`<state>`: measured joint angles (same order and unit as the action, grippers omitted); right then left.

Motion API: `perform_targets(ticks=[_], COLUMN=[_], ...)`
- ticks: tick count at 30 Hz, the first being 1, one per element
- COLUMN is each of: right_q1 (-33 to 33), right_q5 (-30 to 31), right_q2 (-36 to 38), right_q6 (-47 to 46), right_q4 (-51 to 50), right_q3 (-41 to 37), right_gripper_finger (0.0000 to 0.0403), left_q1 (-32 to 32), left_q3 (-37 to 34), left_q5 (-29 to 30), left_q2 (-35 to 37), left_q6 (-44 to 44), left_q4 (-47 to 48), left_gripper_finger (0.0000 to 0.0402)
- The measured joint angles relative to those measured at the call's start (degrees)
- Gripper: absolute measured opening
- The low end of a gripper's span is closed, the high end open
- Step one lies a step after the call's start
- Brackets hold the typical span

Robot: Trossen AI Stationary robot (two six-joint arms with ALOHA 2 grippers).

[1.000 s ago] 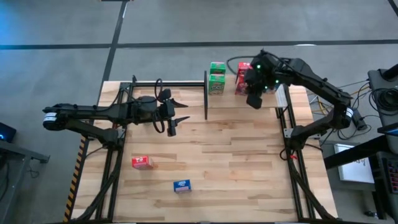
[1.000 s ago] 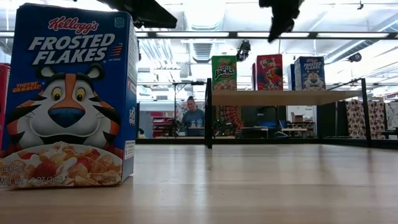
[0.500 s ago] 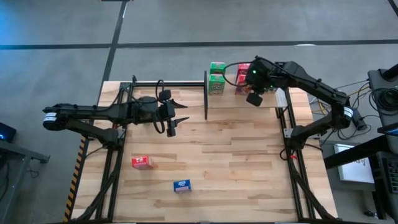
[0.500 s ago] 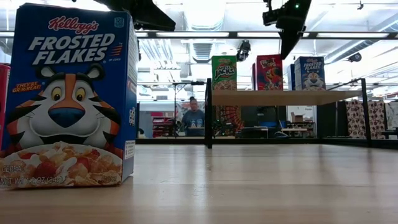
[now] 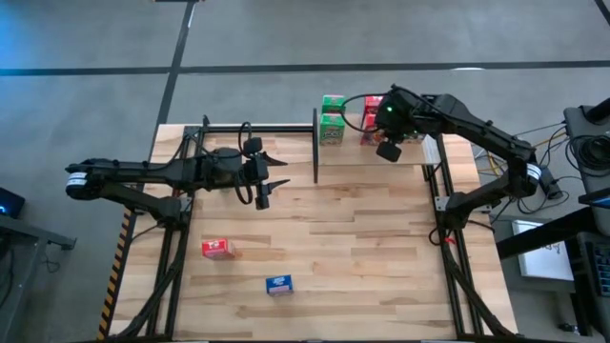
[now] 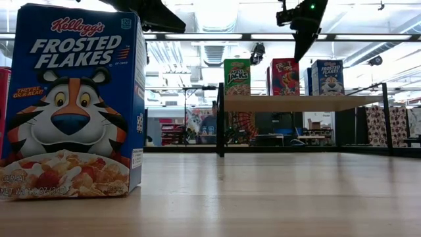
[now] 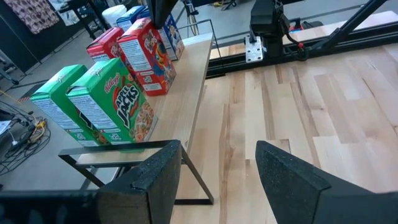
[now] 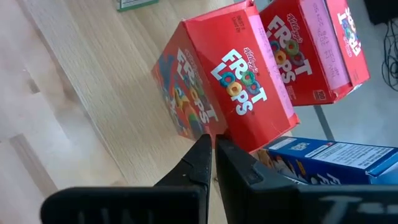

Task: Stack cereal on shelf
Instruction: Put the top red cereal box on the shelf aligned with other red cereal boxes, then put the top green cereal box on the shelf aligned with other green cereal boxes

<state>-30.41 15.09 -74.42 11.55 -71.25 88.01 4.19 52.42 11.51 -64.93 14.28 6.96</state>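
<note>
Since a second ago the right gripper (image 5: 385,151) has swung back over the shelf (image 6: 299,103) and pinched its fingers (image 8: 208,163) together, empty, just above the Froot Loops boxes (image 8: 227,93). The left gripper (image 5: 270,181) hovers parted and empty over mid-table. One red box (image 5: 217,249) and one blue Frosted Flakes box (image 5: 278,284) remain on the tabletop (image 5: 362,248).

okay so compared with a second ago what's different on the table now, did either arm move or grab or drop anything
The right gripper drew in over the shelf toward the red Froot Loops boxes and closed its fingers, which were apart before; it holds nothing. The left gripper stayed open over the table, unmoved. The green Apple Jacks boxes, the red box and blue box on the tabletop did not shift.
</note>
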Motion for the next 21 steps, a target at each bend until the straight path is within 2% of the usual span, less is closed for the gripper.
perform_targets(ticks=[8, 13, 16, 21], right_q1=[0.0, 0.1, 0.8, 2.5], right_q5=[-0.2, -7.1, -9.2, -11.5], right_q2=[-0.2, 1.3, 3.6, 9.0], right_q6=[0.0, -0.4, -0.2, -0.2], right_q4=[0.0, 0.6, 3.3, 10.7], right_q3=[0.0, 0.2, -1.0, -6.9], right_gripper_finger=[0.0013, 0.0013, 0.0012, 0.0012], left_q1=[0.0, 0.0, 0.0, 0.0], left_q3=[0.0, 0.0, 0.0, 0.0], left_q5=[0.0, 0.0, 0.3, 6.2], left_q2=[0.0, 0.0, 0.0, 0.0], left_q6=[0.0, -0.5, -1.7, -5.1], left_q4=[0.0, 0.3, 1.1, 3.4], left_gripper_finger=[0.0191, 0.0191, 0.0191, 0.0191])
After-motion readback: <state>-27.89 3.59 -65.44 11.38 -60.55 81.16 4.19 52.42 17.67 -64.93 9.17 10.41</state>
